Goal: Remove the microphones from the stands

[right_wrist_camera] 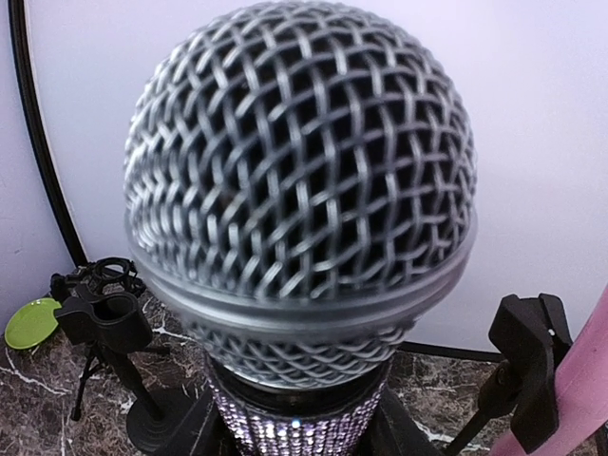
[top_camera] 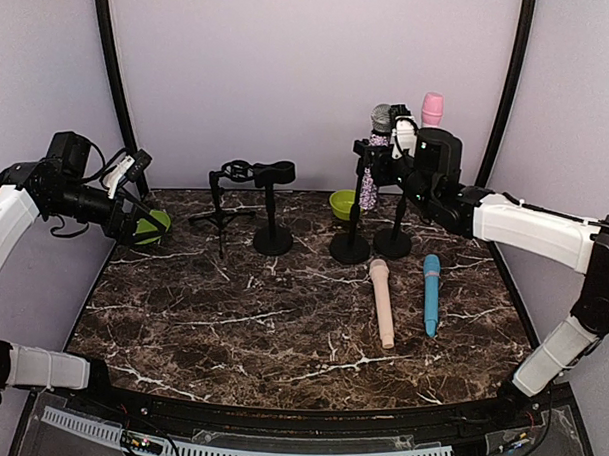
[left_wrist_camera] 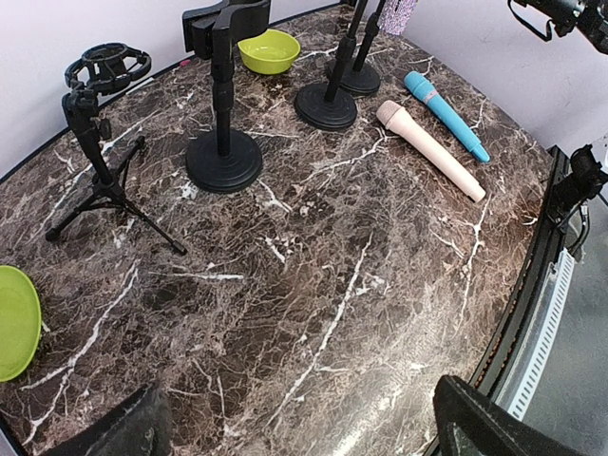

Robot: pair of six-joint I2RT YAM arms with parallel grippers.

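1. Looking into the green bowl [top_camera: 342, 203] at the back of the counter [top_camera: 281, 327], we are seeing only its own green inside; a green plate [top_camera: 152, 226] is lying at the left edge.
2. The microphone [top_camera: 380, 119], mesh-headed and sparkly-bodied, is standing upright in its stand [top_camera: 350, 250], beside a pink microphone [top_camera: 432, 108].
3. A peach microphone [top_camera: 383, 303] and a blue microphone [top_camera: 431, 292] are lying right of centre; the near-left counter is giving us open room.
4. The right arm [top_camera: 530, 224] is reaching across, its right gripper [top_camera: 379, 156] close against the microphone; it is part open.
5. The left gripper [left_wrist_camera: 304, 432] is hovering near the left edge, spread wide, holding nothing.
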